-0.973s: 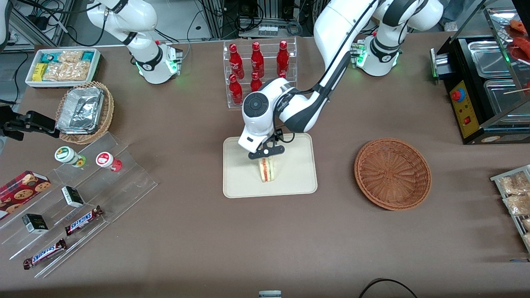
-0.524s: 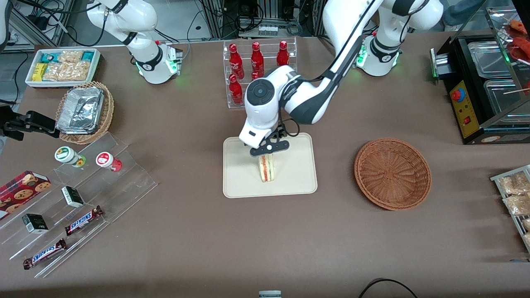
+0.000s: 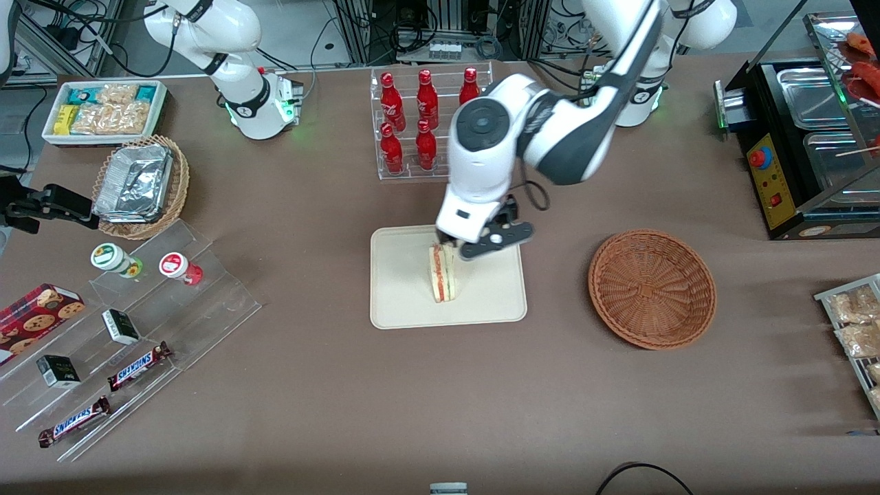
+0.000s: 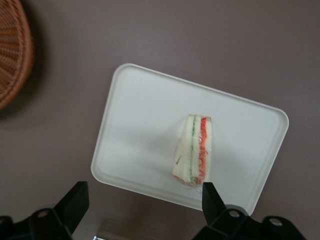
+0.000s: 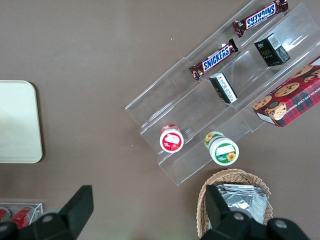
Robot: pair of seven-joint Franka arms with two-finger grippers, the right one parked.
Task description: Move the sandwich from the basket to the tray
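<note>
The sandwich (image 3: 442, 273) stands on edge in the middle of the cream tray (image 3: 405, 289), with its red and green filling facing up. My left gripper (image 3: 481, 242) hangs open above the tray's edge farthest from the front camera, apart from the sandwich and holding nothing. In the left wrist view the sandwich (image 4: 195, 150) rests on the tray (image 4: 140, 130), and the black fingertips (image 4: 75, 205) of the gripper (image 4: 142, 200) stand wide apart over the tray's rim. The empty reddish-brown basket (image 3: 652, 289) sits beside the tray toward the working arm's end; its rim (image 4: 12, 55) also shows in the wrist view.
A clear rack of red bottles (image 3: 430, 117) stands farther from the front camera than the tray. Toward the parked arm's end are an acrylic shelf with snacks (image 3: 137, 323), a tan wicker basket of foil trays (image 3: 141, 185) and a white bin (image 3: 103, 110). A black appliance (image 3: 804, 144) stands past the basket.
The gripper has risen off the sandwich's top and swung toward the basket side. The sandwich stays standing on the tray.
</note>
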